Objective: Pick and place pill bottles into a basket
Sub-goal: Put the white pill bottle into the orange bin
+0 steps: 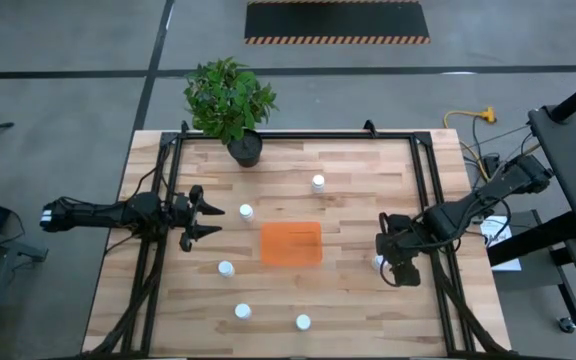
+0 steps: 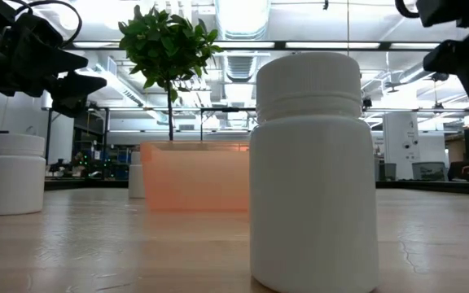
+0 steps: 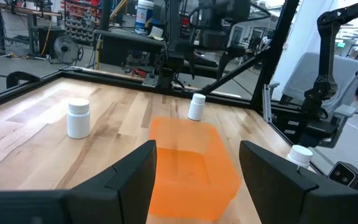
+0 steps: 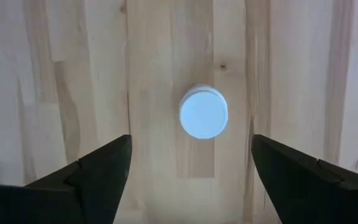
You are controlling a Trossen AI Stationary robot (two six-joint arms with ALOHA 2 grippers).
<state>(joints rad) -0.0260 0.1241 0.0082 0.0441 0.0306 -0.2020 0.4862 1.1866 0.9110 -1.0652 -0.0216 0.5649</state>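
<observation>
- Right pincer (image 1: 396,262) hangs with fingers spread wide directly over a bottle (image 4: 203,112) at the worktop's (image 1: 358,300) 3 o'clock edge, the white cap centred between them in the right wrist view.
- The step in hand appears to be the approach to a first pick: the next move calls for a straight descent, then closing on the bottle without tipping it.
- Left pincer (image 1: 203,217) waits half open and empty at 9 o'clock, facing the basket (image 1: 291,243).
- The orange basket sits mid-worktop and looks empty; five more bottles ring it, at 12 (image 1: 317,182), 10 (image 1: 246,211), 8 (image 1: 226,268), 7 (image 1: 242,311) and 6 o'clock (image 1: 303,322).
- From overhead the right pincer hides most of its target bottle.
- In the low view a near bottle (image 2: 314,171) blocks part of the basket; the pincers are cut off at the frame's top corners.
- A potted plant (image 1: 230,100) stands at the far edge, at 11 o'clock.
</observation>
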